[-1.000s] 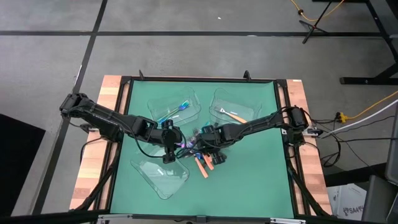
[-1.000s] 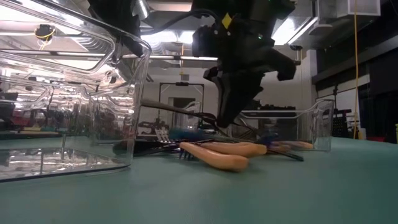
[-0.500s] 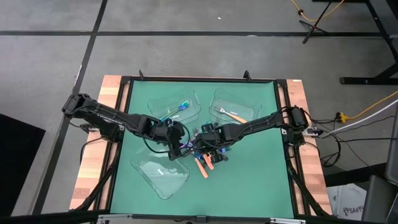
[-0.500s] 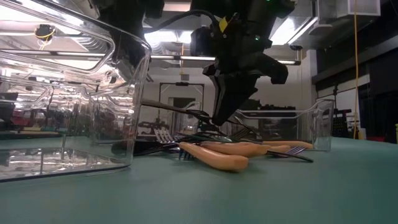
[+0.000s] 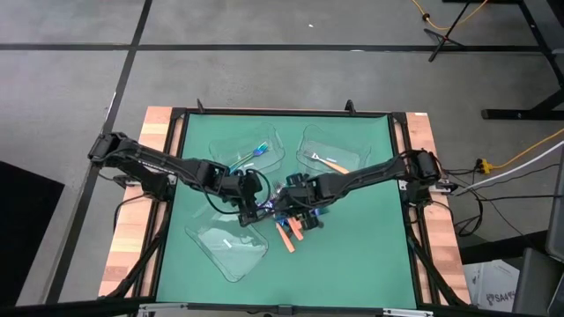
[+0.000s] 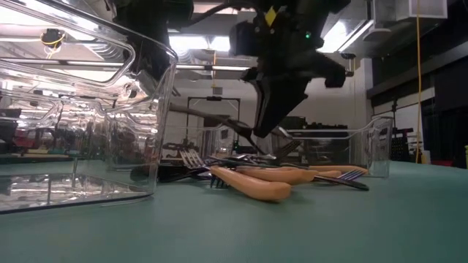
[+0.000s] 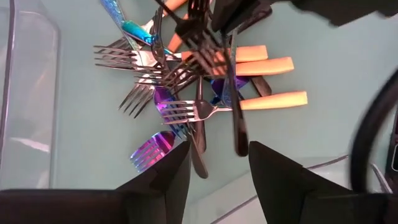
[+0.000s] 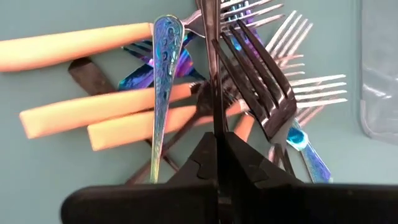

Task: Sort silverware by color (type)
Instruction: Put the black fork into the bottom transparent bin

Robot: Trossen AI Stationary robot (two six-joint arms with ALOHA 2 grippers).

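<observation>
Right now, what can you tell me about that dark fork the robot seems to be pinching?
The slim dark brown-black metal fork has a thin handle and long tines. The right end effector, shut, pinches its handle, holding it tilted above the mixed pile of silverware mid-table. In the low view it hangs raised over the orange-handled pieces. Whether its tines touch other forks is unclear.

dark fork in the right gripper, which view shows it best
The right wrist view: the dark fork fills the frame, its handle pinched in the right gripper. The left wrist view shows it above the pile, the low view shows it lifted and tilted, and the high view shows only a speck.
</observation>
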